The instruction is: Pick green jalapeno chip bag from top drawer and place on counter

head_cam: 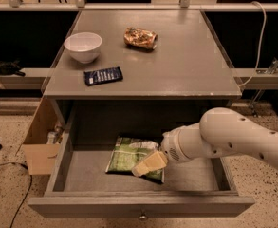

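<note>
One high front camera, tilted down, close on square grey wooden counter (186,65), shallow grey drawer (138,205) below, gripper (148,165) lower centre, inside drawer

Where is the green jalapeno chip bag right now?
In the camera view the green jalapeno chip bag lies flat on the floor of the open top drawer, near its middle, below the counter. The gripper is over its front edge.

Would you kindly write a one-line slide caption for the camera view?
The gripper at the green jalapeno chip bag lying in the open top drawer, below the counter.
</note>
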Tool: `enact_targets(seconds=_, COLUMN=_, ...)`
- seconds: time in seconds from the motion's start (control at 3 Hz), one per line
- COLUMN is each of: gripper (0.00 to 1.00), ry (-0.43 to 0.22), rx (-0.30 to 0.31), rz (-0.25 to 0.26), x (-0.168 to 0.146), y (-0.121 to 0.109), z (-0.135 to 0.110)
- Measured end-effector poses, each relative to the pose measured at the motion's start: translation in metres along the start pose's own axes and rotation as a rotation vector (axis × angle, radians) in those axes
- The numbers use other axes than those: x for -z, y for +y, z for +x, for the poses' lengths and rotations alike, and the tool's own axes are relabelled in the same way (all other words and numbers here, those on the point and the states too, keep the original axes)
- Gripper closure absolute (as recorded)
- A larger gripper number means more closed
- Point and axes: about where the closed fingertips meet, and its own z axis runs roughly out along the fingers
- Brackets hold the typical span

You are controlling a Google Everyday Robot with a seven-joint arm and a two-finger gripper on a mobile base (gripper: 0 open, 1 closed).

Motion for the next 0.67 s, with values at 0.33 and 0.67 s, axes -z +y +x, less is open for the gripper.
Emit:
enact_targets(seconds=0.33, gripper=0.0, ry=-0.002, rx=0.037, rz=0.033, x=-0.0187, y=0.0042, z=-0.002)
enact_targets(seconds=0.67, gripper=0.0, ry=-0.012, rx=0.039, rz=0.047, x=-0.0191, y=0.0013, z=-0.0044)
